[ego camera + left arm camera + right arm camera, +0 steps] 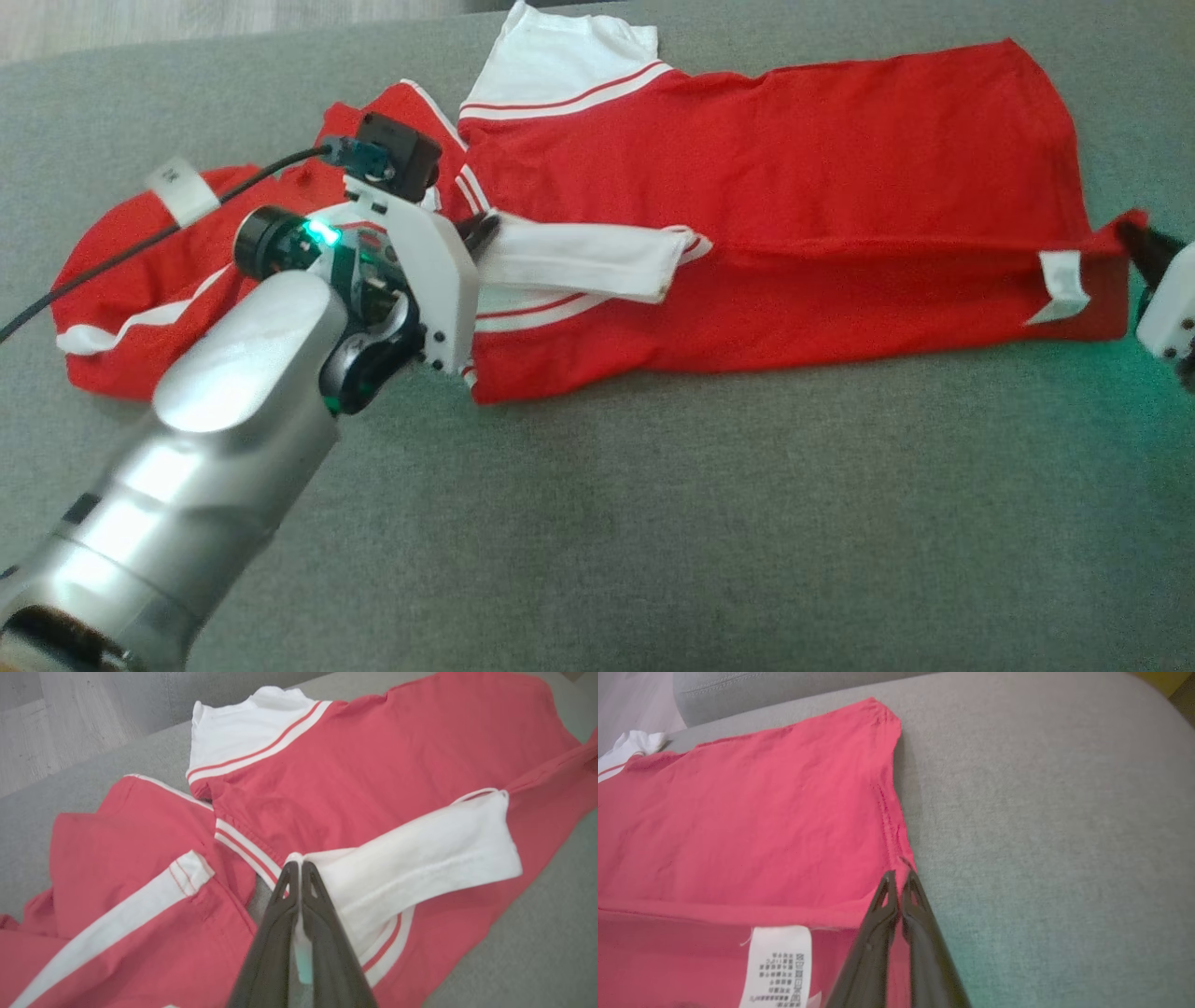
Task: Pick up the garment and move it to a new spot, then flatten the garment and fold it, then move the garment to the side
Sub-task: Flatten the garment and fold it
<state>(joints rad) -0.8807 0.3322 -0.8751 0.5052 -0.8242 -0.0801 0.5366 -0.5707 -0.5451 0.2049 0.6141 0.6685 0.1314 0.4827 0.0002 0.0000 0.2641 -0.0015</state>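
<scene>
The garment [775,187] is a red shirt with white striped sleeves, spread across the grey cushion with its lower long edge folded up over the body. My left gripper [481,229] is shut on the inner end of the folded-over white sleeve [420,858], its fingertips [299,865] pinching the cloth [327,784]. My right gripper [1131,233] is shut on the red hem corner [903,861] at the garment's right end, beside the white care label [777,966]. The hood-like red part [140,280] lies rumpled behind my left arm.
A grey fabric cushion [700,523] carries everything, with bare room in front of the garment and to its right [1041,812]. A black cable [112,261] runs along my left arm over the rumpled part. Wooden floor [56,718] shows beyond the far edge.
</scene>
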